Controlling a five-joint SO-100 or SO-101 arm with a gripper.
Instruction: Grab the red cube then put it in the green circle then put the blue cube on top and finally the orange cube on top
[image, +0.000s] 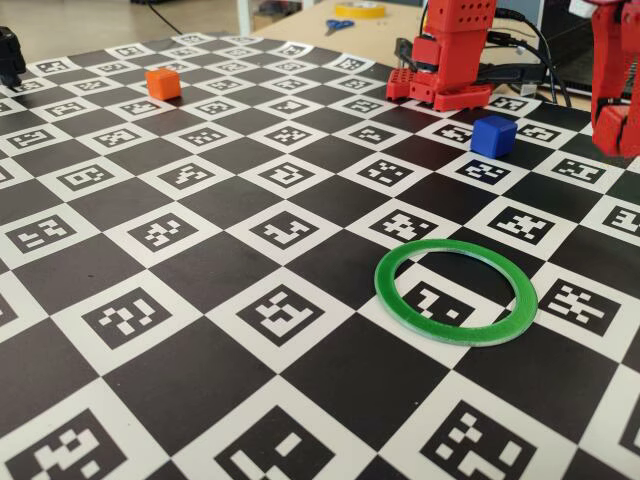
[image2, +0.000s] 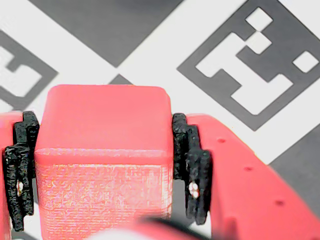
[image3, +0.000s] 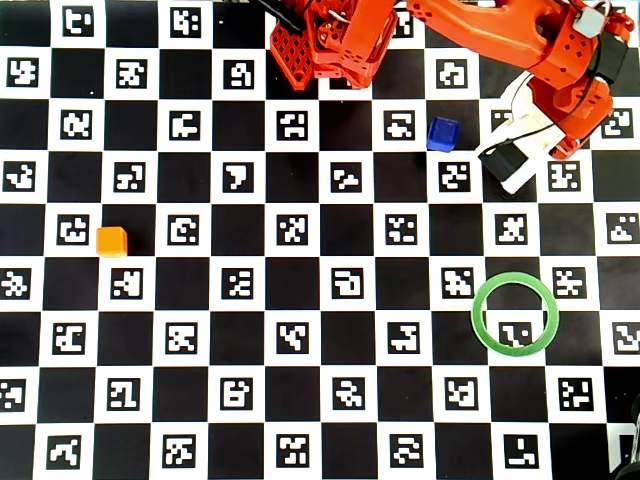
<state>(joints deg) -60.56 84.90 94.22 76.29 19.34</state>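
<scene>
In the overhead view, the orange cube (image3: 112, 241) is sitting at the left of the frame on the checkered board (image3: 320, 330), well apart from everything else. The blue cube (image3: 443, 133) is lying in the upper right, near the red arm (image3: 520, 40). The green circle (image3: 515, 313) is lying flat at the lower right, its centre showing only board. In the wrist view, the gripper (image2: 105, 165) is clamping the red cube (image2: 102, 135) at the frame's lower left, black pads (image2: 192, 165) pressing both its sides, above the board.
</scene>
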